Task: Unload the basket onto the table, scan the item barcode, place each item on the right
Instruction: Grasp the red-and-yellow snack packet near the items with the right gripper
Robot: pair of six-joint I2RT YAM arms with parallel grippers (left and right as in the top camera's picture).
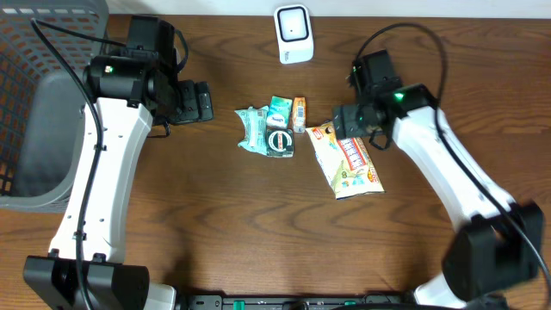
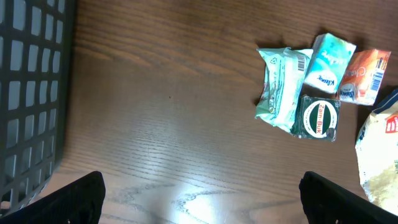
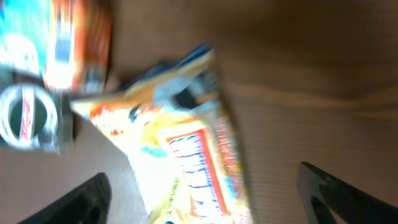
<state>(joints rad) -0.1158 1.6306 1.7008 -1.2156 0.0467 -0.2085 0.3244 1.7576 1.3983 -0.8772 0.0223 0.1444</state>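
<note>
A yellow and white snack bag (image 1: 347,160) with red lettering lies flat on the brown table, right of centre. My right gripper (image 1: 342,121) hovers over its top end, open; in the right wrist view, which is blurred, the bag (image 3: 186,149) spreads between the two wide-apart fingers (image 3: 87,199) and nothing is gripped. The white barcode scanner (image 1: 294,34) stands at the far edge. My left gripper (image 1: 203,102) is open and empty at the upper left; its dark fingertips (image 2: 68,202) frame bare wood.
A cluster lies at the table's centre: a green wipes pack (image 1: 252,129), a teal tissue pack (image 1: 280,109), an orange packet (image 1: 299,113) and a square green Zam-Buk box (image 1: 280,141). A grey mesh basket (image 1: 34,103) fills the left edge.
</note>
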